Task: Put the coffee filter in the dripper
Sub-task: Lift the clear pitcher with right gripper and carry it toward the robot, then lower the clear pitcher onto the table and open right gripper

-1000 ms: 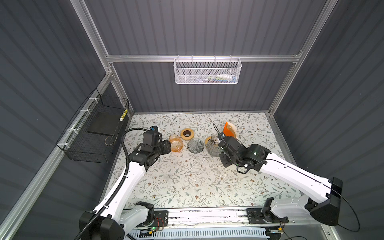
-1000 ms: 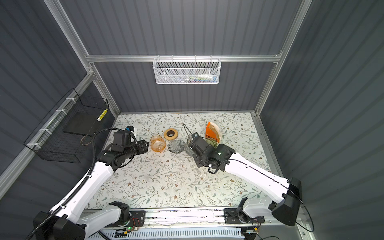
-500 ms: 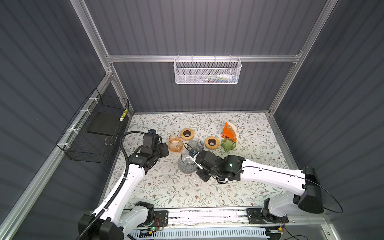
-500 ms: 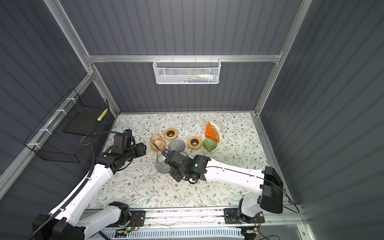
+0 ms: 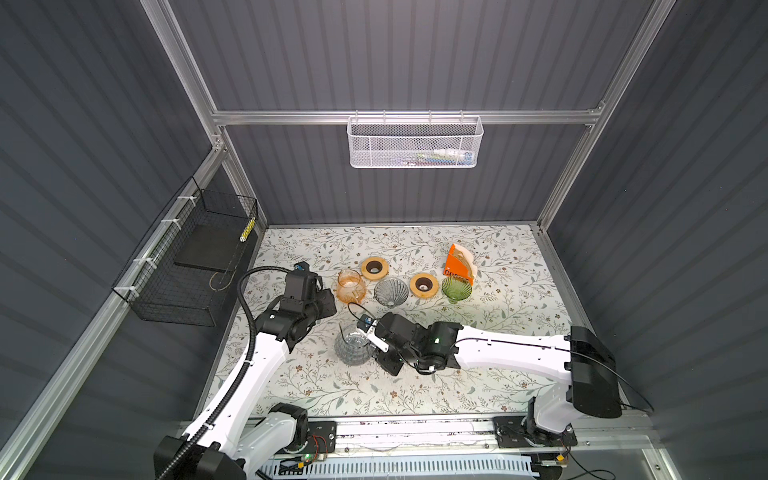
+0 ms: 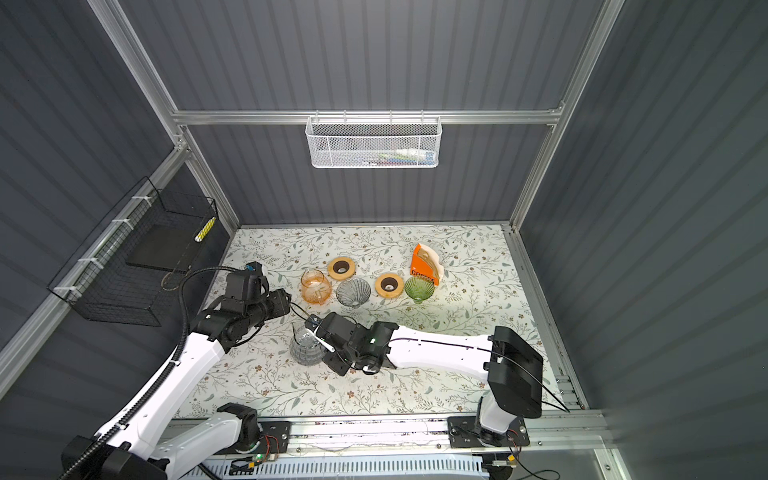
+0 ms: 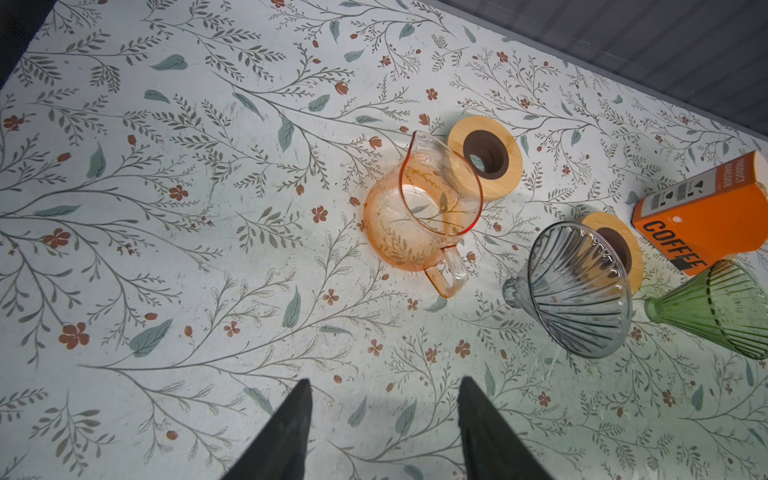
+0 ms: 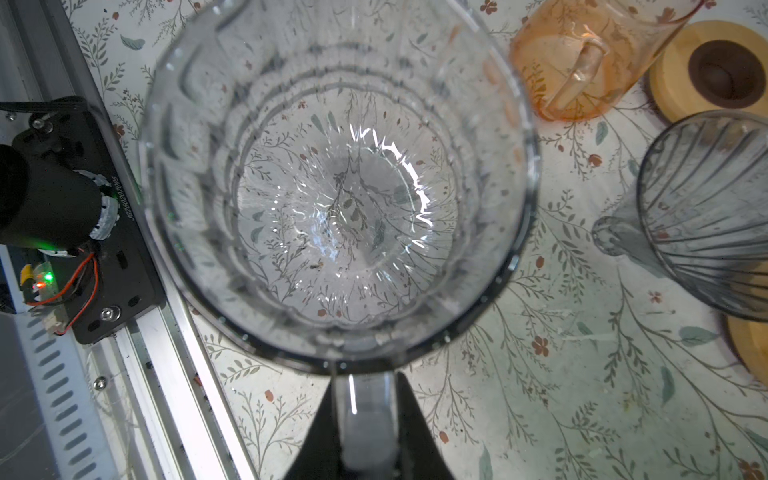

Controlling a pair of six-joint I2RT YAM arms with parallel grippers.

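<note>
The coffee filters (image 5: 467, 255) stick out as white paper from an orange box (image 5: 455, 266) (image 6: 422, 264) (image 7: 706, 212) at the back right. A grey glass dripper (image 5: 390, 291) (image 6: 353, 291) (image 7: 577, 291) (image 8: 715, 208) and a green glass dripper (image 5: 456, 289) (image 6: 419, 288) (image 7: 723, 307) stand in the back row. My right gripper (image 5: 376, 338) (image 6: 326, 340) (image 8: 365, 382) is shut on the handle of a clear glass carafe (image 5: 353, 348) (image 6: 306, 347) (image 8: 340, 187), in front of the row. My left gripper (image 5: 328, 297) (image 6: 286, 299) (image 7: 382, 384) hangs open and empty beside the orange carafe.
An orange glass carafe (image 5: 351, 286) (image 7: 419, 216) (image 8: 582, 58) stands left of the grey dripper. Two wooden rings (image 5: 374, 267) (image 5: 424, 284) lie in the same row. A black wire basket (image 5: 195, 266) hangs on the left wall. The front rail (image 8: 166, 332) runs close to the clear carafe.
My right gripper has carried the clear carafe from the back row, next to the green dripper, forward and to the left. The left gripper has drawn back slightly.
</note>
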